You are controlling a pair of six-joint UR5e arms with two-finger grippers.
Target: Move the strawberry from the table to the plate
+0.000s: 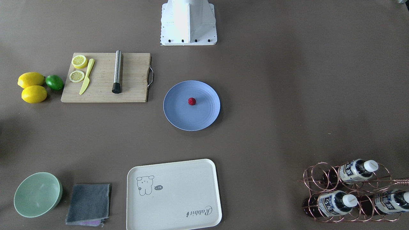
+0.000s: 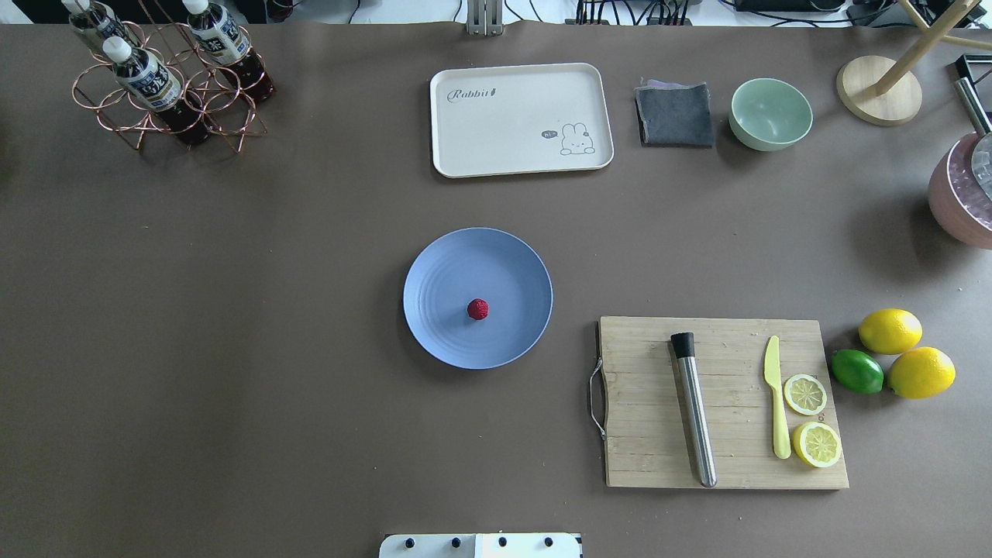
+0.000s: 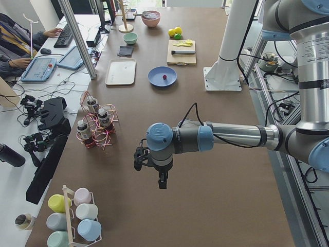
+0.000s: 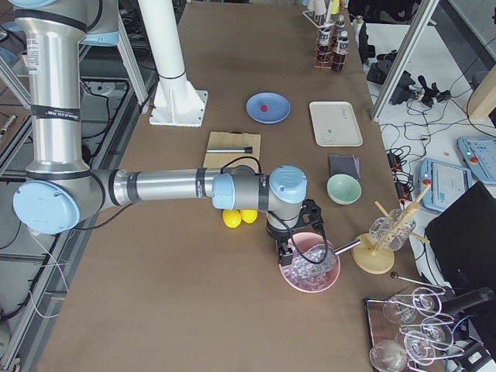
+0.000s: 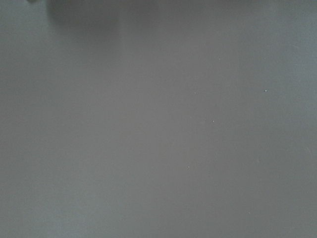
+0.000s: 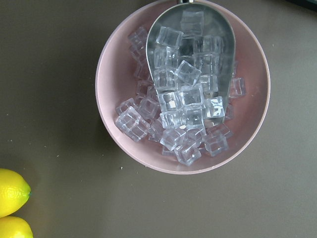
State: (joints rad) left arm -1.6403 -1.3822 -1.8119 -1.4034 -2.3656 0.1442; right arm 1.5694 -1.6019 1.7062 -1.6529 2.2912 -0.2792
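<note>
Looks like a robotics lab staged as a kitchen. Shows in the white pedestal [image 3: 232,41] bolted at the table's [image 3: 216,206] long edge, the grey jointed arm [image 3: 236,135] stretched over it, bare aluminium posts [image 3: 78,38] along the opposite edge, and a desk [image 3: 13,123] beyond with a keyboard [image 3: 66,35], tablets [image 3: 37,69] and a person's hand [image 3: 53,32].

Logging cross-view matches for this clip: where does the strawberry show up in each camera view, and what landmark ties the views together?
Exterior front-facing: strawberry on the plate, mid-frame.
Overhead exterior: strawberry near the plate's centre, mid-frame.
Exterior left: strawberry, tiny, on the plate, upper middle.
Exterior right: strawberry on the plate, upper middle.
Left wrist-mounted: not in it; bare table only.
Right wrist-mounted: not in it.
Shared landmark: the blue plate.
</note>
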